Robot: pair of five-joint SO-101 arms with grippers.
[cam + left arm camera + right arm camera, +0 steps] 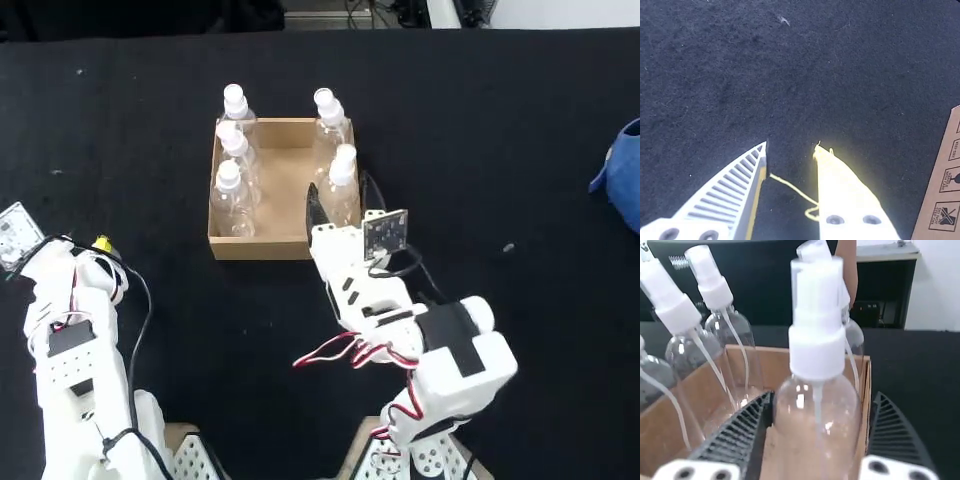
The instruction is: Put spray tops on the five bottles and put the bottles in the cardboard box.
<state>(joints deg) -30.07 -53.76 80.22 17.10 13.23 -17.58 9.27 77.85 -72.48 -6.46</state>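
Observation:
The cardboard box (262, 246) sits mid-table and holds several clear bottles with white spray tops. Three stand along its left side (231, 180) and one at the far right corner (327, 115). The near right bottle (343, 175) (817, 410) stands upright between the jaws of my right gripper (335, 205) (822, 400), which is open with a small gap beside the bottle. My left gripper (100, 248) (790, 147) is open over bare black table, left of the box, with nothing in it.
A blue object (622, 185) lies at the table's right edge. The box's printed outer wall (945, 185) stands close beside the left gripper. The black tabletop (500, 120) spreads wide around the box.

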